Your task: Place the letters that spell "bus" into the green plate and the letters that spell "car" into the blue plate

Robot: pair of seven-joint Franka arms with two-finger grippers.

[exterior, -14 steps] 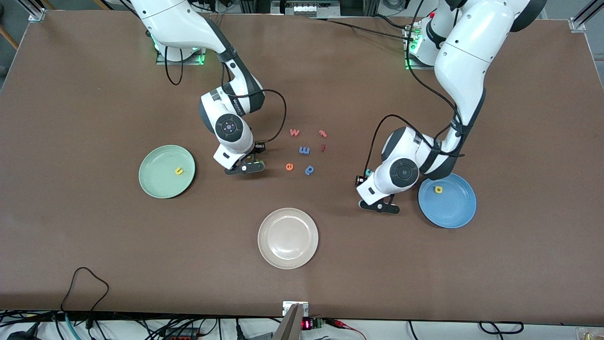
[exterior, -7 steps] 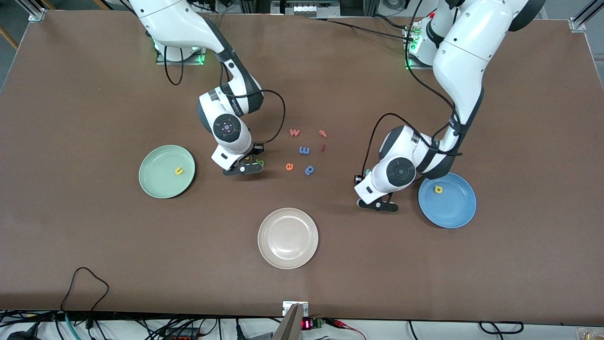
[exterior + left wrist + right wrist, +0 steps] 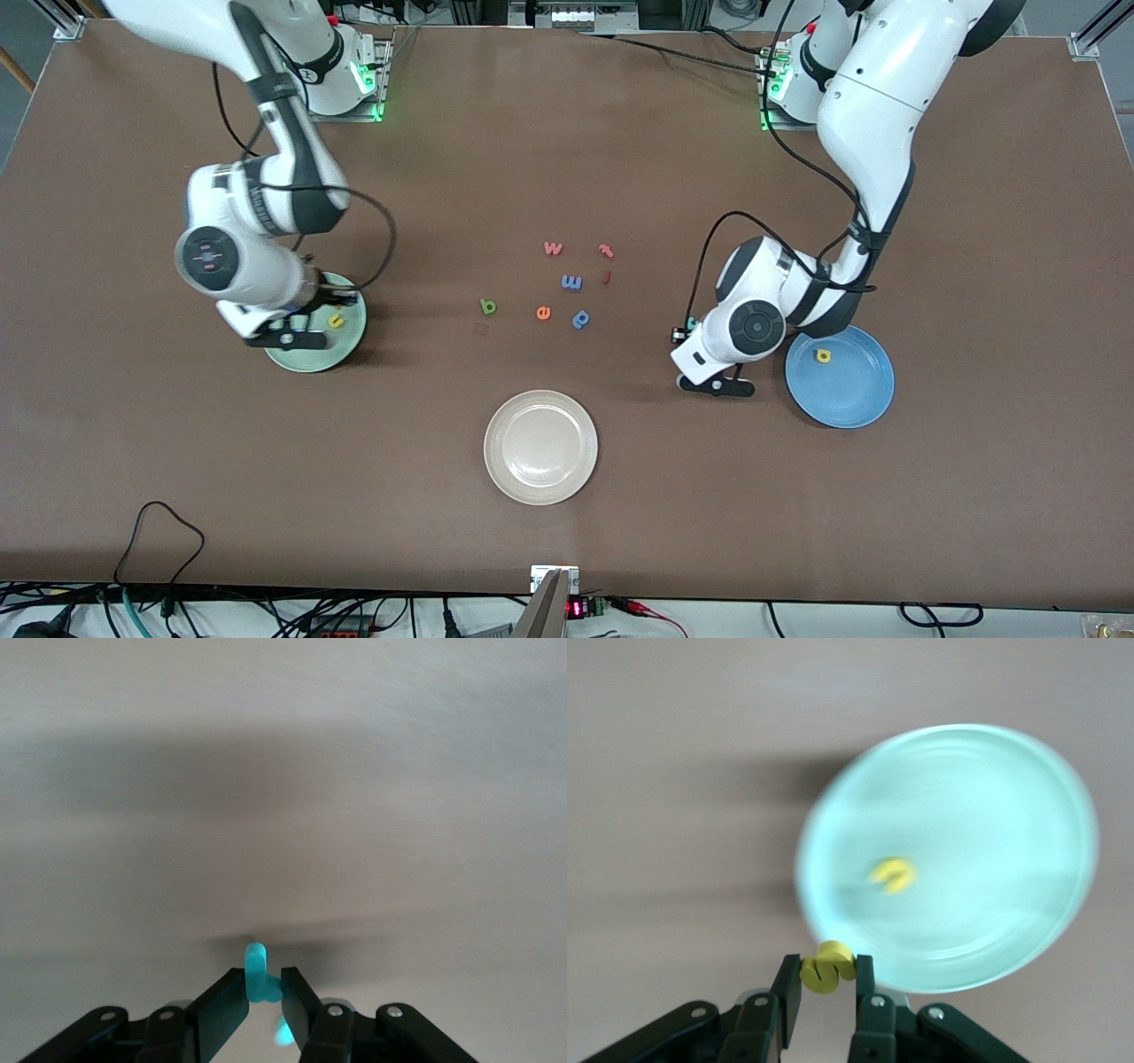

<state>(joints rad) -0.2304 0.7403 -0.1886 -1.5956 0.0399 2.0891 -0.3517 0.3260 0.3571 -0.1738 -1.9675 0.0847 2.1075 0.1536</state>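
My right gripper (image 3: 826,973) is shut on a yellow "s" (image 3: 824,957) and hangs over the rim of the green plate (image 3: 345,341), on the side farther from the front camera. A yellow "u" (image 3: 336,321) lies in that plate. The dark green "b" (image 3: 487,307) lies on the table beside the other letters. My left gripper (image 3: 263,979) is shut on a teal letter (image 3: 255,958), low over the table (image 3: 716,385) beside the blue plate (image 3: 850,399). I cannot read which teal letter it is. A yellow "a" (image 3: 823,355) lies in the blue plate.
Mid-table lie an orange "w" (image 3: 553,248), two red letters (image 3: 606,251), a blue "m" (image 3: 571,282), an orange "e" (image 3: 543,312) and a blue "p" (image 3: 580,318). A beige plate (image 3: 540,447) sits nearer the front camera than these letters.
The right arm swung from beside the loose letters to the green plate with the yellow "s", uncovering the "b". The left gripper shut on the teal letter and hardly moved.
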